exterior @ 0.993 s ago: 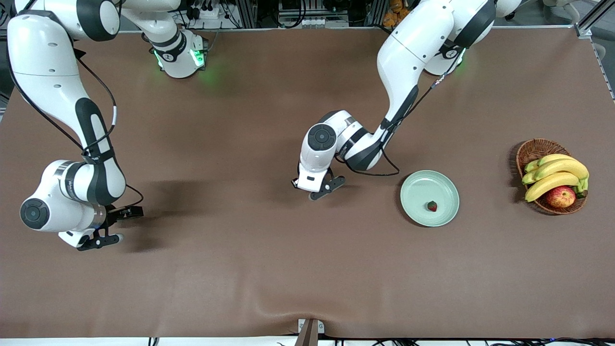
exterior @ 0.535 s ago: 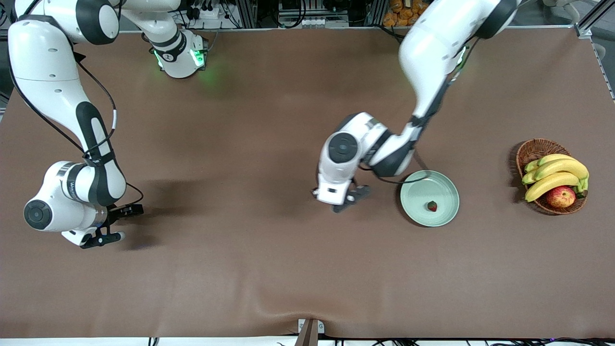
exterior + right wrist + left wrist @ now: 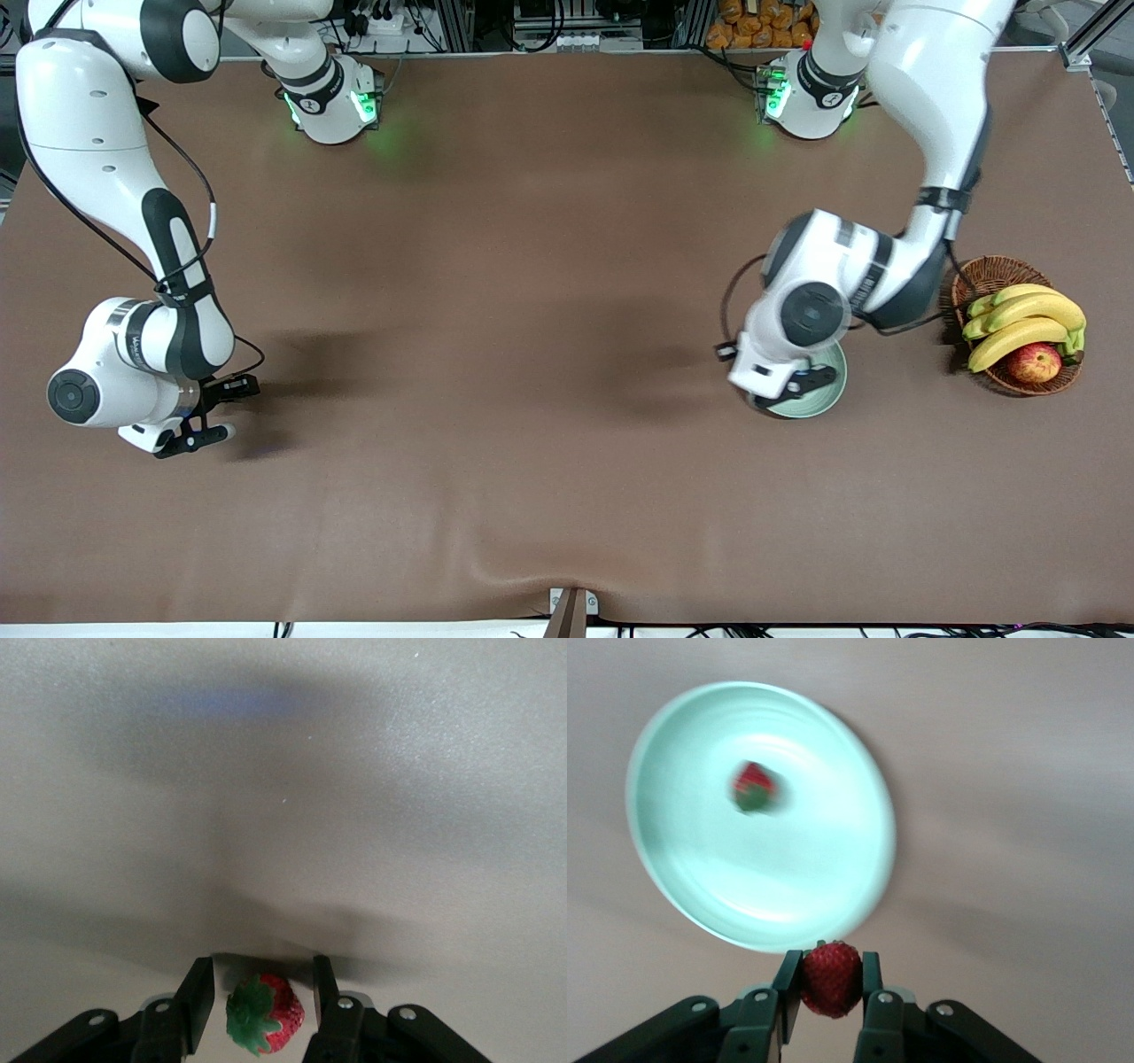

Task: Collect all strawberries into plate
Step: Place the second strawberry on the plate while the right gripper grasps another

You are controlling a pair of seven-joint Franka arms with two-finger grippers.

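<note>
Left end effector (image 3: pixel 831 985) clamps a strawberry (image 3: pixel 830 977) over the plate (image 3: pixel 859 797); right end effector (image 3: pixel 263 990) straddles another strawberry (image 3: pixel 266 1013), fingers apart.

The right tool (image 3: pixel 264 992) sits low over the plain worktop (image 3: pixel 292 797), its two dark fingers (image 3: pixel 197 992) standing on either side of a single strawberry (image 3: pixel 266 1013). The berry lies on the worktop between the fingers, red flesh toward one finger and its green leafy cap turned toward the other. A narrow gap shows between the cap and the finger nearest it; the finger nearest the red flesh stands close against the berry, though actual contact cannot be told. A broad soft shadow falls across the worktop around the tool, with a faint bluish streak in the shaded area.
</note>
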